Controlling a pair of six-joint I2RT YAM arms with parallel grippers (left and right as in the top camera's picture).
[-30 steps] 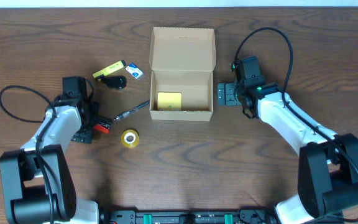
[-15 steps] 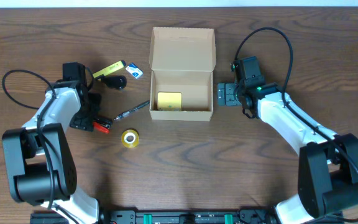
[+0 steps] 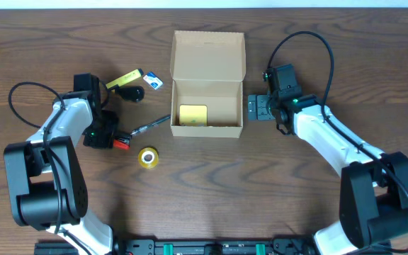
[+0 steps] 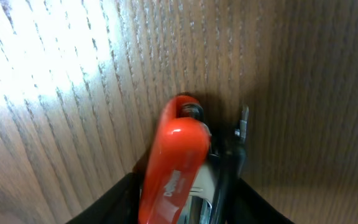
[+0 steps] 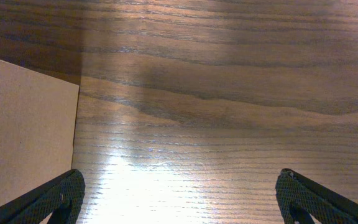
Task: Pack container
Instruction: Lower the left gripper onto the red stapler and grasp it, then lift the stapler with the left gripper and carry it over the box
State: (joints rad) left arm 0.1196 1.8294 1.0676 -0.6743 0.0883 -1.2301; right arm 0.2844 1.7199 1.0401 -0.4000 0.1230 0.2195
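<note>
The left end effector had been shifted onto the red tool; a firm clamp could not be confirmed. An off-centre pinch might let it be dropped short of the open container at centre, beside which the right end effector was spread wide.

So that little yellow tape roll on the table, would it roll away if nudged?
Probably not: the tape roll lies flat on the table, so a nudge would likely just slide it. It looks small and hollow, so probably light. Tipped on edge, it could roll.
</note>
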